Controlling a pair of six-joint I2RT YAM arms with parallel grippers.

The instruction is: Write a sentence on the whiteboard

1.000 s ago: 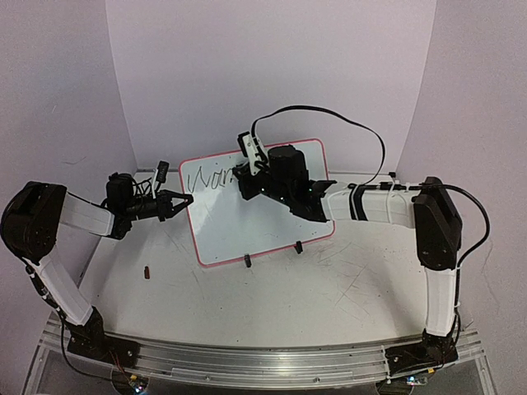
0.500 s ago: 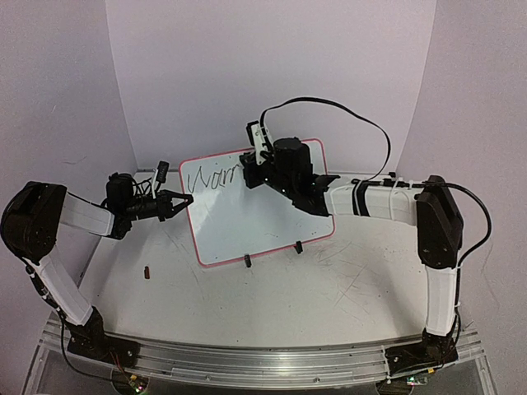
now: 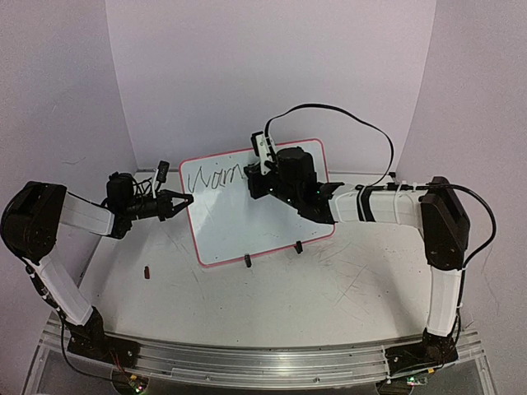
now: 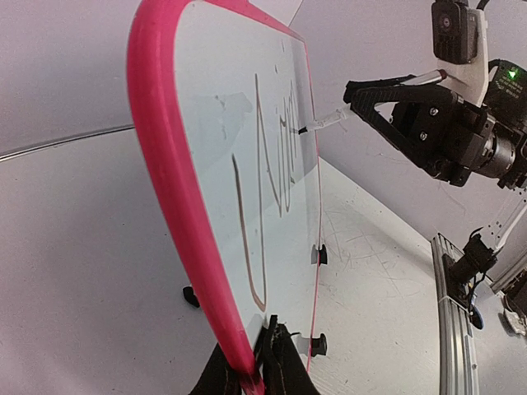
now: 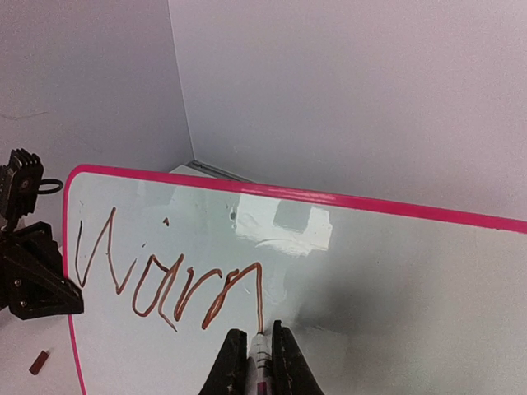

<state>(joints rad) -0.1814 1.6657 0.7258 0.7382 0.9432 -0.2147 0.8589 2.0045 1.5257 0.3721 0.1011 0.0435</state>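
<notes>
The whiteboard (image 3: 272, 222), pink-framed with two black clip feet, stands tilted at mid table. My left gripper (image 3: 186, 200) is shut on its left edge (image 4: 177, 197). My right gripper (image 3: 257, 183) is shut on a marker (image 5: 260, 362) whose tip touches the board. The sentence (image 5: 173, 284) reads roughly "Warm" in brown-red cursive along the top left of the board, also seen in the top view (image 3: 212, 176) and the left wrist view (image 4: 272, 173). The marker tip sits at the foot of the last stroke.
A small dark marker cap (image 3: 147, 271) lies on the grey tabletop left of the board, also in the right wrist view (image 5: 38, 362). White walls close in behind and at both sides. A cable loops above the right wrist (image 3: 329, 115).
My right gripper has moved rightward along the board with the marker, and the writing has grown by further strokes. The left gripper and the board have stayed still.
</notes>
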